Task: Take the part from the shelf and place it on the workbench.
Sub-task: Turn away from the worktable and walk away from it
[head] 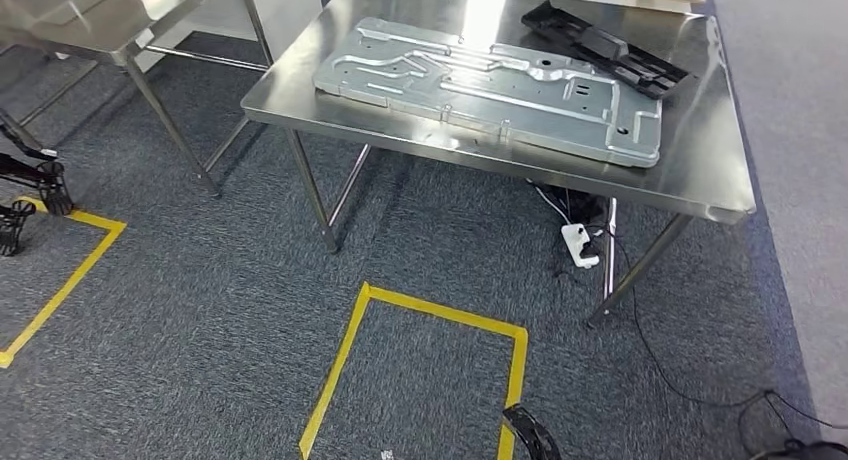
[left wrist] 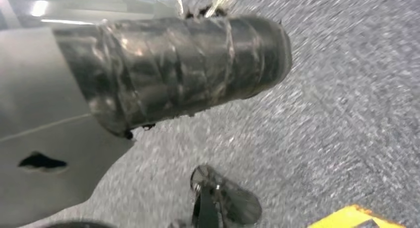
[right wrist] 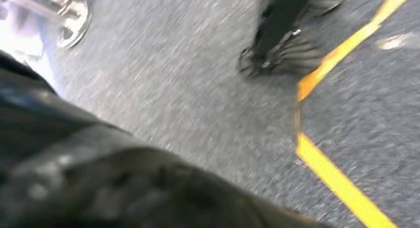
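Head view: grey carpet floor (head: 200, 310) w/ yellow tape outlines, one rectangle (head: 420, 365) near centre, another (head: 60, 270) at left. Steel workbench (head: 700, 170) stands far centre-right; a second steel table (head: 110, 40) is far left. Large stamped sheet-metal part (head: 490, 85) lies flat on the workbench, long side running left-right. Black plastic part (head: 605, 45) lies just beyond it, toward the far right of the bench top. White power strip (head: 580, 245) w/ cables sits on the floor under the bench. My left hand (left wrist: 173, 69), wrist view: blurred dark wrapped shape over carpet; fingers' state can't tell. My right hand (right wrist: 99, 178), wrist view: dark blurred mass, state can't tell.
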Tool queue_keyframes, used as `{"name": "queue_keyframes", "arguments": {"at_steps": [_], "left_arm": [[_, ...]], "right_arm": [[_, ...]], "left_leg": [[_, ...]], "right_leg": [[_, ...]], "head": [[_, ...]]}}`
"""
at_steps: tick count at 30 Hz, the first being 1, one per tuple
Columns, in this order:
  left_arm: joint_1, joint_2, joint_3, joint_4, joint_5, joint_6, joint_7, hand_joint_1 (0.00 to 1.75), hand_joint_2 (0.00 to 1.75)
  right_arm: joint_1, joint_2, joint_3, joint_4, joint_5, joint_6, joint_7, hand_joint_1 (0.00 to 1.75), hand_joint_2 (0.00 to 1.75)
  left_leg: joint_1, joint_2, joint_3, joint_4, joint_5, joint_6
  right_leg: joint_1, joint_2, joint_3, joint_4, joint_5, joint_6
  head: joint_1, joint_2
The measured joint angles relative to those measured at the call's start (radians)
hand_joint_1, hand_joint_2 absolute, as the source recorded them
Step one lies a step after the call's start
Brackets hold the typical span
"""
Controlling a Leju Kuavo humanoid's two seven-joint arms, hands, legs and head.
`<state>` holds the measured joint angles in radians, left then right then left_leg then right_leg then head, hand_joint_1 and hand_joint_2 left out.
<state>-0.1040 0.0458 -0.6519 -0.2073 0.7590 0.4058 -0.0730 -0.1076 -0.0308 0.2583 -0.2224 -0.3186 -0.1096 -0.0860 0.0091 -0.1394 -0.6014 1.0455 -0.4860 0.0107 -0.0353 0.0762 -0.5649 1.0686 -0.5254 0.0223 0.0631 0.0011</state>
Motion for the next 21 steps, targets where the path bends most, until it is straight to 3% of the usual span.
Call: {"name": "queue_keyframes", "arguments": {"at_steps": [1, 2, 5, 7, 8, 10, 12, 14, 15, 16, 18, 20, 21], "left_arm": [[0.003, 0.0, 0.0, 0.0, 0.0, 0.001, 0.002, 0.0, 0.0], [0.005, -0.001, 0.0, 0.0, 0.0, 0.002, 0.005, 0.0, 0.0], [0.001, -0.002, 0.0, 0.0, 0.001, 0.004, 0.011, 0.0, 0.0], [-0.001, -0.002, 0.0, 0.0, 0.001, 0.004, 0.013, 0.0, 0.0], [0.001, -0.002, 0.0, 0.0, 0.001, 0.004, 0.015, 0.0, 0.0], [0.003, -0.002, 0.0, 0.0, 0.001, 0.004, 0.02, 0.0, 0.0], [0.002, 0.0, 0.0, 0.0, 0.001, 0.006, 0.025, 0.0, 0.0], [-0.001, 0.002, 0.0, 0.0, 0.0, 0.008, 0.029, 0.0, 0.0], [-0.001, 0.003, 0.0, 0.0, 0.001, 0.008, 0.03, 0.0, 0.0], [0.001, 0.004, 0.0, 0.0, 0.001, 0.009, 0.031, 0.0, 0.0], [0.004, 0.004, 0.0, 0.0, 0.002, 0.01, 0.032, 0.0, 0.0], [0.002, 0.002, 0.0, 0.0, 0.003, 0.01, 0.035, 0.0, 0.0], [-0.001, 0.002, 0.0, 0.0, 0.003, 0.01, 0.035, 0.0, 0.0]], "right_arm": [[-0.001, 0.0, 0.004, 0.0, 0.004, -0.003, 0.002, 0.0, 0.0], [-0.002, 0.001, 0.007, 0.0, 0.006, -0.007, 0.003, 0.0, 0.0], [-0.001, 0.001, 0.015, 0.0, 0.013, -0.012, 0.008, 0.0, 0.0], [-0.001, 0.0, 0.018, 0.001, 0.015, -0.014, 0.011, 0.0, 0.0], [-0.001, -0.001, 0.02, 0.001, 0.016, -0.015, 0.011, 0.0, 0.0], [-0.004, -0.001, 0.022, 0.001, 0.017, -0.019, 0.011, 0.0, 0.0], [-0.006, 0.001, 0.025, 0.001, 0.017, -0.024, 0.012, 0.0, 0.0], [-0.008, 0.003, 0.028, 0.001, 0.018, -0.028, 0.013, 0.0, 0.0], [-0.009, 0.004, 0.031, 0.001, 0.018, -0.028, 0.013, 0.0, 0.0], [-0.011, 0.004, 0.032, 0.001, 0.018, -0.029, 0.014, 0.0, 0.0], [-0.013, 0.003, 0.034, 0.0, 0.018, -0.029, 0.014, 0.0, 0.0], [-0.011, 0.002, 0.036, 0.0, 0.018, -0.029, 0.014, 0.0, 0.0], [-0.01, 0.002, 0.037, 0.0, 0.018, -0.029, 0.014, 0.0, 0.0]], "left_leg": [[0.001, 0.003, -0.005, 0.003, 0.0, -0.004], [0.0, 0.023, -0.013, 0.016, -0.007, -0.008], [-0.004, 0.113, -0.087, 0.158, -0.07, -0.017], [-0.003, 0.129, -0.143, 0.258, -0.098, -0.016], [-0.004, 0.132, -0.15, 0.266, -0.088, -0.012], [-0.01, 0.143, -0.109, 0.178, -0.028, 0.006], [-0.026, 0.186, -0.046, 0.056, 0.013, 0.033], [-0.04, 0.211, -0.02, 0.005, 0.015, 0.05], [-0.043, 0.203, -0.016, -0.005, 0.018, 0.053], [-0.038, 0.189, -0.008, -0.017, 0.023, 0.053], [-0.028, 0.168, 0.012, -0.049, 0.036, 0.052], [-0.022, 0.147, 0.023, -0.065, 0.042, 0.052], [-0.021, 0.133, 0.023, -0.066, 0.043, 0.053]], "right_leg": [[0.0, -0.015, 0.003, -0.002, 0.001, -0.007], [0.0, -0.028, 0.005, -0.003, 0.002, -0.014], [0.005, -0.071, 0.01, -0.005, 0.001, -0.027], [0.012, -0.101, 0.012, -0.005, -0.003, -0.032], [0.015, -0.115, 0.014, -0.005, -0.005, -0.034], [0.023, -0.14, 0.021, -0.007, -0.011, -0.037], [0.03, -0.163, 0.031, -0.014, -0.016, -0.036], [0.032, -0.186, 0.041, -0.025, -0.017, -0.03], [0.033, -0.198, 0.047, -0.031, -0.017, -0.026], [0.032, -0.202, 0.052, -0.037, -0.018, -0.021], [0.031, -0.162, 0.051, -0.017, -0.036, -0.013], [0.027, -0.101, 0.006, 0.079, -0.085, -0.006], [0.025, -0.087, -0.028, 0.142, -0.11, -0.003]], "head": [[-0.001, 0.0], [-0.002, 0.0], [-0.009, 0.0], [-0.009, 0.0], [-0.009, 0.0], [-0.009, 0.0], [-0.008, 0.0], [-0.008, 0.0], [-0.008, 0.0], [-0.008, 0.0], [-0.007, 0.0], [-0.005, -0.001], [-0.005, 0.0]]}}
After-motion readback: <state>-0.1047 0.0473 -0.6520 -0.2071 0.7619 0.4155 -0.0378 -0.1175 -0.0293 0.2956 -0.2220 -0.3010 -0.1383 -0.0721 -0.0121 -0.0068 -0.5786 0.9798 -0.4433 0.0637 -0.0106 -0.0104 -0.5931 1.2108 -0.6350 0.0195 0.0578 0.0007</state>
